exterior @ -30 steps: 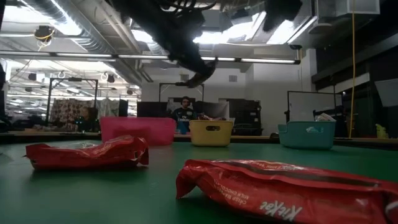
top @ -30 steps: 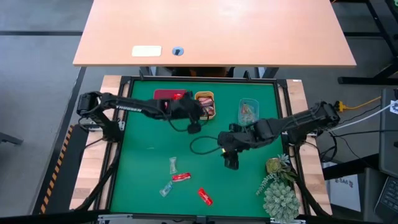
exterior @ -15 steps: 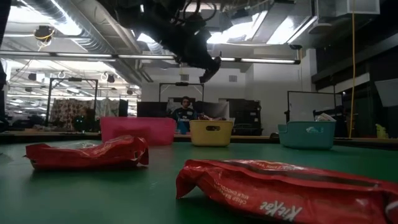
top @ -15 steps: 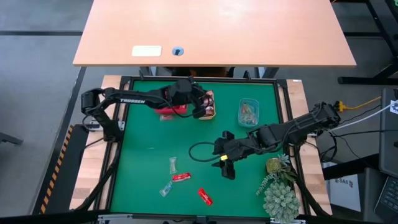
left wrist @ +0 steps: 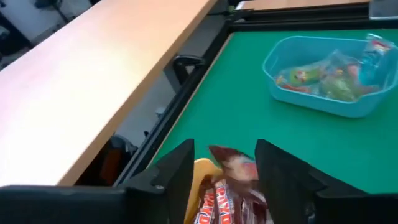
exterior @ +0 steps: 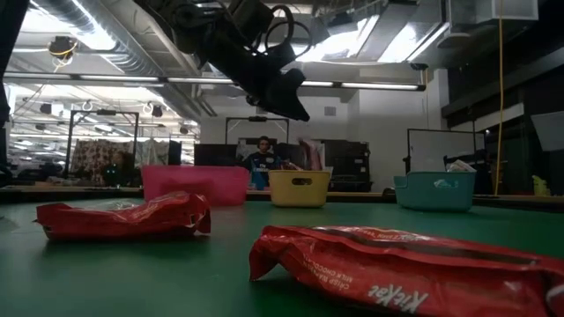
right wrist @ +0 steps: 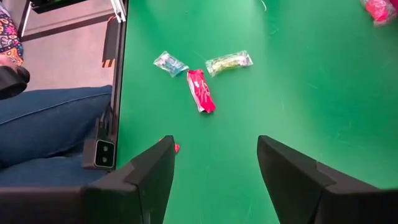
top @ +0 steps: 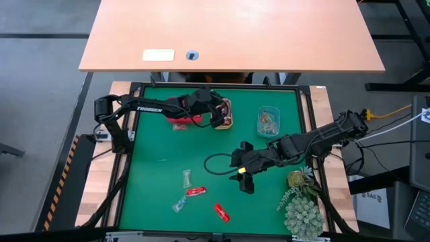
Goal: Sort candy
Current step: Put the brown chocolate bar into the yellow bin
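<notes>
Five loose candies lie on the mat, two red, two clear and one pinkish-red. Left gripper hangs released over the orange tray, its contents half hidden. Right gripper hovers, jaws spread, empty.

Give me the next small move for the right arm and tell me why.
Probably lower the right gripper toward the shiny red wrapped candy on the green mat. Its fingers stand open and empty above the mat, and that candy lies loose ahead between two clear wrapped candies. The left gripper is busy over the orange tray.
</notes>
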Controlling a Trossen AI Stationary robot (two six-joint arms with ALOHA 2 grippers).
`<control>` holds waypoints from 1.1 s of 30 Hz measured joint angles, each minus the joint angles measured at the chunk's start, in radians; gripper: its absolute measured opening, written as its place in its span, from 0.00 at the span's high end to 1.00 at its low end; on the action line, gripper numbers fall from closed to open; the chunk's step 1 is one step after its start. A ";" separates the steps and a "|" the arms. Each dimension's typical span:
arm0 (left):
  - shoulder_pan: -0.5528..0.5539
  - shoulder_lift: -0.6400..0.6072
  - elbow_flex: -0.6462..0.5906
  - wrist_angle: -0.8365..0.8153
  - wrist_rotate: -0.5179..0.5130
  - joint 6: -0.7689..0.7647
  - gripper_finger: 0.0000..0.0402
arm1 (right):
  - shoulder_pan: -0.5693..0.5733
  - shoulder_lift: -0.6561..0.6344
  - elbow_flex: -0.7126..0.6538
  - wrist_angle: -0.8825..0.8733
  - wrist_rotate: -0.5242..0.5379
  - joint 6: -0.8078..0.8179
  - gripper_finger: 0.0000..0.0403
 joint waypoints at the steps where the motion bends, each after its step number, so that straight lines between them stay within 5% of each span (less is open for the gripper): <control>1: 0.000 0.000 0.000 0.000 -0.007 -0.007 0.58 | 0.000 0.000 0.000 0.001 0.000 0.000 0.44; 10: -0.028 -0.020 0.000 -0.057 -0.014 -0.013 0.55 | 0.062 0.030 0.000 0.010 0.009 0.080 0.44; 21: -0.126 -0.206 -0.001 -0.363 -0.010 -0.036 0.55 | 0.170 0.171 0.000 0.119 0.010 0.097 0.44; 33: -0.279 -0.416 -0.001 -0.451 -0.006 -0.041 0.55 | 0.234 0.329 0.001 0.200 -0.003 0.375 0.44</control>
